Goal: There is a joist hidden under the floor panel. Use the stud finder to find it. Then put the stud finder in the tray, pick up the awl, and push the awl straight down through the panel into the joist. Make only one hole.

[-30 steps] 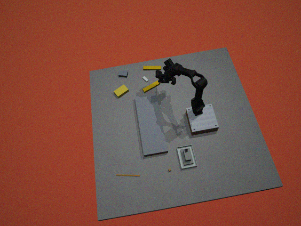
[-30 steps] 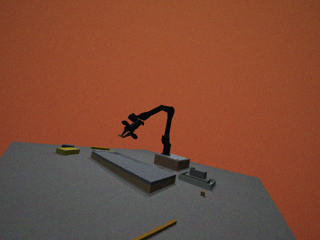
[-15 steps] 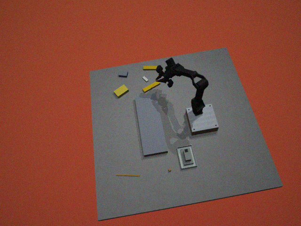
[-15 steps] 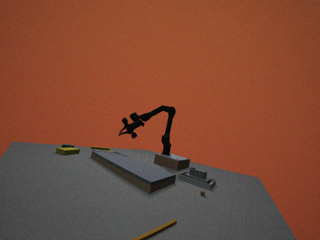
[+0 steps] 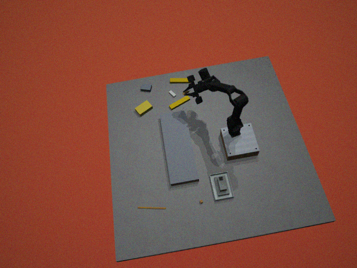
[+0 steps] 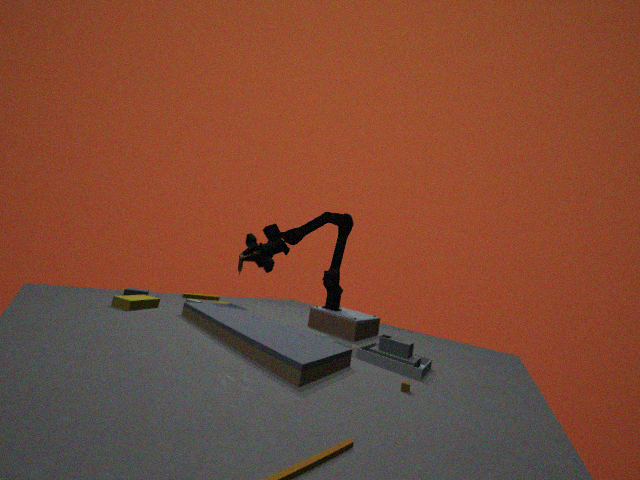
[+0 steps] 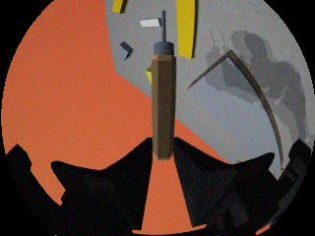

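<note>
My gripper [image 5: 186,91] [image 6: 244,258] [image 7: 161,142] is shut on the awl [image 7: 163,101], a brown wooden handle with a thin dark spike at its far end. In the exterior view the awl [image 6: 240,262] hangs tip-down from the fingers, high above the table, beyond the far end of the long grey floor panel [image 5: 178,149] [image 6: 268,338]. The grey stud finder [image 5: 222,183] [image 6: 395,346] lies in the white tray [image 5: 215,188] [image 6: 383,361], in front of the robot base.
Yellow blocks [image 5: 143,107] [image 5: 179,102] [image 5: 178,80], a small white block [image 5: 172,92] and a grey block [image 5: 145,87] lie at the far end of the table. A thin orange rod [image 5: 151,207] [image 6: 310,459] and a tiny orange cube [image 5: 201,201] [image 6: 405,386] lie near the front.
</note>
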Available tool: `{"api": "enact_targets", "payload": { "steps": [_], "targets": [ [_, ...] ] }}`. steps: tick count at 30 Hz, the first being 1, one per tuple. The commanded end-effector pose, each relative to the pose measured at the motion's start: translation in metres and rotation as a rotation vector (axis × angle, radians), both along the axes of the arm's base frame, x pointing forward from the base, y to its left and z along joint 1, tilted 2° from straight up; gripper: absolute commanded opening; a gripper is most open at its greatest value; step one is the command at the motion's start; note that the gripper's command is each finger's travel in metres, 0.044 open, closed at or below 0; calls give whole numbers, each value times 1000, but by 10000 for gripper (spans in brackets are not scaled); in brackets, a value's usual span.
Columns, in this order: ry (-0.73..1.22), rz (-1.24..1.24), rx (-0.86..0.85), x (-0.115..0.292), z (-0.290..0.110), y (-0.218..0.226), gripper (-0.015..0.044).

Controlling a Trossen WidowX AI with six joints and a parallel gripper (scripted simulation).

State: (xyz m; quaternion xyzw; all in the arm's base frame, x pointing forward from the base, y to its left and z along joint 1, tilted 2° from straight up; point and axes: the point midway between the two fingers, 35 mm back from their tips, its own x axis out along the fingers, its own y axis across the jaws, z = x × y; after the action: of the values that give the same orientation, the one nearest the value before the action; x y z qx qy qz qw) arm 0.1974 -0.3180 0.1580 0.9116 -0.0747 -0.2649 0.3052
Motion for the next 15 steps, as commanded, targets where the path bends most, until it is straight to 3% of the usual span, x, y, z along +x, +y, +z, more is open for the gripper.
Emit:
{"api": "enact_targets", "payload": {
  "steps": [1, 15],
  "targets": [
    [-93, -32, 93, 2, 9, 3, 0],
    [-333, -82, 413, 5, 32, 15, 0]
  ]
}}
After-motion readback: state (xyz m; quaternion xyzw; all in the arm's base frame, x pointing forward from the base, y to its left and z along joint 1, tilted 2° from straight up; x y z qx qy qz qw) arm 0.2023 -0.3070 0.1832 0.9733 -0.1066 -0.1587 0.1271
